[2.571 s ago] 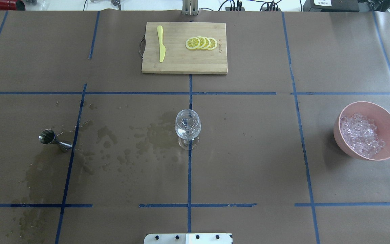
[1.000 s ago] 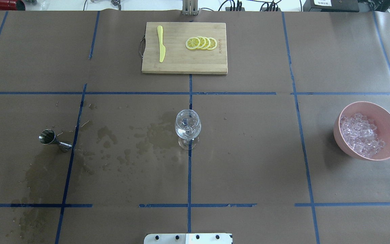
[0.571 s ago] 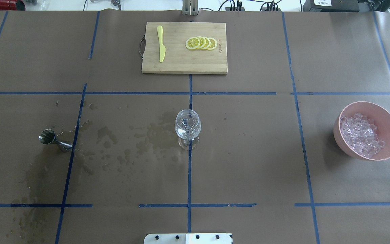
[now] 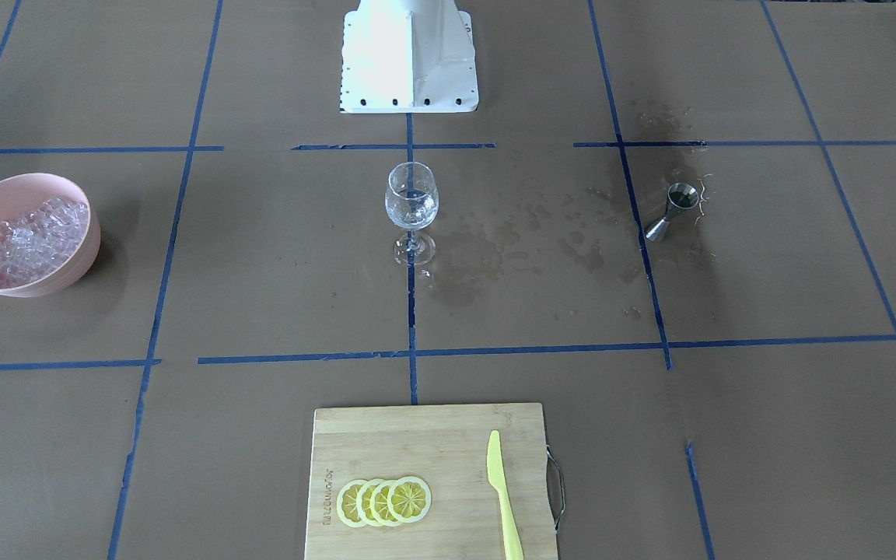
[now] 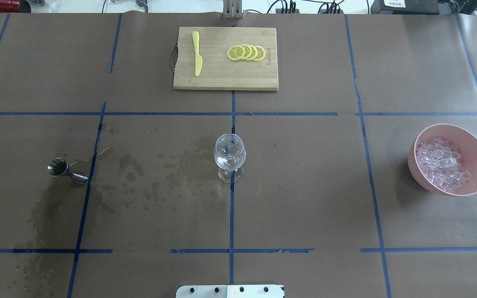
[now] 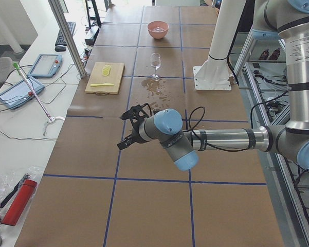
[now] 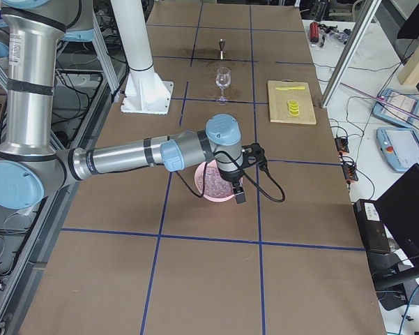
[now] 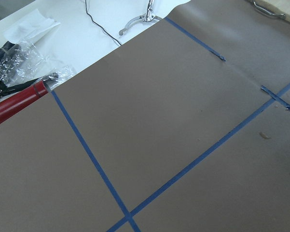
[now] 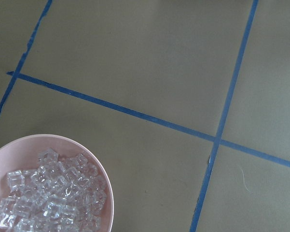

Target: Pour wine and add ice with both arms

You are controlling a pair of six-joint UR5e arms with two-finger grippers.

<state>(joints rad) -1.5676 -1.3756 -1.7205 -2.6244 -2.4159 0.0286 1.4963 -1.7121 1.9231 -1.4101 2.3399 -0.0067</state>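
A clear stemmed glass (image 5: 230,155) stands upright at the table's centre, also in the front view (image 4: 411,198). I cannot make out the wine in it. A steel jigger (image 5: 58,167) stands to its left among wet stains. The ice (image 5: 441,165) fills a pink bowl (image 5: 454,127) at the right, and shows in the right wrist view (image 9: 48,193). My left gripper (image 6: 127,128) hovers over the table's left end. My right gripper (image 7: 247,174) hangs just beyond the bowl (image 7: 209,188). Both show only in side views, and they are open.
A wooden cutting board (image 5: 225,80) at the far middle carries lemon slices (image 5: 246,52) and a yellow knife (image 5: 197,54). Dark wet stains (image 5: 172,169) spread between jigger and glass. The white robot base (image 4: 409,54) stands at the near edge. A red cylinder (image 8: 14,104) lies off the far edge, at the left.
The ice in the bowl has shifted slightly since the earliest frame. The glass, jigger and board have not moved.
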